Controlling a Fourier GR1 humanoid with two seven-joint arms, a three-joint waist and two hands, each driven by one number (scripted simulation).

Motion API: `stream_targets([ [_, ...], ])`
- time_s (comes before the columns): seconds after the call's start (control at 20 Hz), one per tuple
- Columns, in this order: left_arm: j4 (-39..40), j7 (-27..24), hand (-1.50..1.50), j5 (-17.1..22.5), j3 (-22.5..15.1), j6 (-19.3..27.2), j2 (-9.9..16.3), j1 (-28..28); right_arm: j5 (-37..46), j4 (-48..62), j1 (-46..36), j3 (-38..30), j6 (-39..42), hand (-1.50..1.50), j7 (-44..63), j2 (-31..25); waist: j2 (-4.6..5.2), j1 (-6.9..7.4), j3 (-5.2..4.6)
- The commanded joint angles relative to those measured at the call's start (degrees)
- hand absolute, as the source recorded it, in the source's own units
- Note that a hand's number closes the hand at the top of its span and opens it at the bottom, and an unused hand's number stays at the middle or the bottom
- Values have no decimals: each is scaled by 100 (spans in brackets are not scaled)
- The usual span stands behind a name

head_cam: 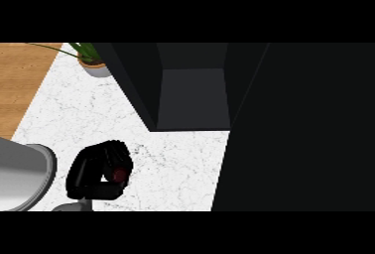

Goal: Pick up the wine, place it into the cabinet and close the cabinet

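Counter (88, 119) white marble w/ grey veins, smooth; wood-grain floor (22, 79) at 10 o'clock; cabinet (293, 124) matt black; hand (92, 173) glossy black plastic.

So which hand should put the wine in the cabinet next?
The left hand. Its fingers are already curled round the wine, only a dark red bit showing, and the open cabinet sits just ahead of it, up and to the right. The right hand isn't in view.
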Motion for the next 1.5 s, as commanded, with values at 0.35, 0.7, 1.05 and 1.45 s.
stream_targets([
  [0.35, -1040, 916, 150, 365, -1845, 1629, -180, 466, 337, -1020, 501, -92, -38, -150, 172, -357, 72, 1, -57],
  [0.7, -1002, 924, 150, 212, -1825, 2587, -185, -100, 168, -1237, 863, -94, -15, -150, -73, -571, 78, -23, -55],
  [1.05, -565, 1347, 150, 36, -1962, 3403, -186, -990, 235, -1457, 1000, 1, -101, -150, -14, -668, 72, -99, -60],
  [1.45, 831, 871, 150, 149, -1911, 3424, -184, -1903, -234, -1041, 843, -336, 98, -150, -334, -661, 109, -40, -59],
])
